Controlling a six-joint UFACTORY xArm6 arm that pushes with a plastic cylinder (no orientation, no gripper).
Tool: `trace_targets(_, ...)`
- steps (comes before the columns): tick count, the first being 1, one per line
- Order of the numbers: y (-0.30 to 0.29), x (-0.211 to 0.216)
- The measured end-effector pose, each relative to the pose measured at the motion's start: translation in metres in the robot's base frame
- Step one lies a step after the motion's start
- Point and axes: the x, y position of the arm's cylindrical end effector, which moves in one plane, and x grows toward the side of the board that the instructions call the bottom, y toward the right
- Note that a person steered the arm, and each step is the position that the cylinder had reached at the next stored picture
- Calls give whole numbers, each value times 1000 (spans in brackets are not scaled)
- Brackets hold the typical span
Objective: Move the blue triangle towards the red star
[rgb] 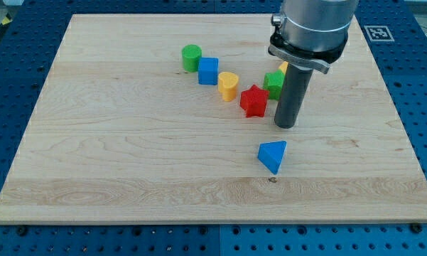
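Note:
The blue triangle lies on the wooden board, below the view's middle and a little right. The red star sits above it and slightly to the left. My tip rests on the board just right of the red star and above the blue triangle, with a small gap to each. The rod rises from the tip to the arm's grey body at the view's top.
A green cylinder, a blue cube and a yellow block form a diagonal row left of the red star. A green block sits just above and right of the star, partly behind the rod. A yellow piece peeks out there.

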Motion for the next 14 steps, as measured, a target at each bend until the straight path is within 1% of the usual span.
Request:
trace_targets(1,24,19)
trace_targets(2,39,69)
trace_targets(3,41,111)
trace_targets(4,31,126)
trace_targets(5,22,122)
trace_targets(7,11,86)
trace_targets(8,3,80)
trace_targets(9,-1,105)
trace_targets(10,-18,113)
trace_targets(11,-33,104)
trace_targets(14,-34,59)
